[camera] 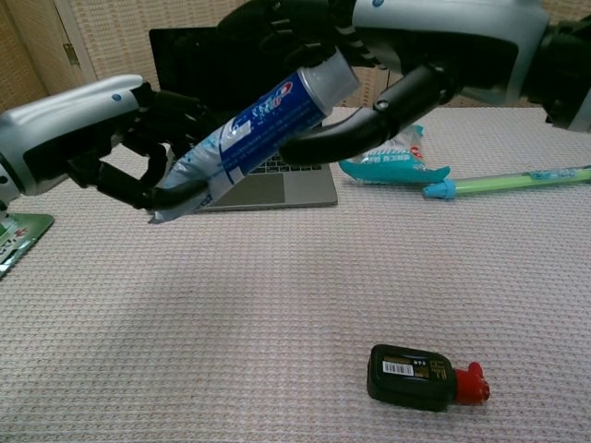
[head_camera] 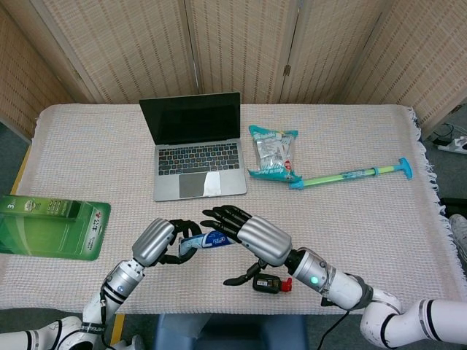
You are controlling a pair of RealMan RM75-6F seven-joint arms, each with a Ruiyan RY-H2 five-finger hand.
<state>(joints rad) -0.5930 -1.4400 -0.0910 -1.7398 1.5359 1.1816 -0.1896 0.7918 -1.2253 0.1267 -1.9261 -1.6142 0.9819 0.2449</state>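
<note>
One toothpaste tube: left hand pinching tail, right hand fingers spread over cap; one bottle

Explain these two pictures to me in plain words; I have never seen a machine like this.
This is a robot with two arms, each ending in a robot hand with fingers like a person's. One picture looks down from its head, the other looks forward from its chest. The left robot hand grips the crimped end of a blue toothpaste tube above the table. The right robot hand has its fingers around the cap end. On the woven cloth lie an open laptop, a snack packet, a long green toy tube with a blue handle, a green box and a small black bottle with a red cap.
</note>
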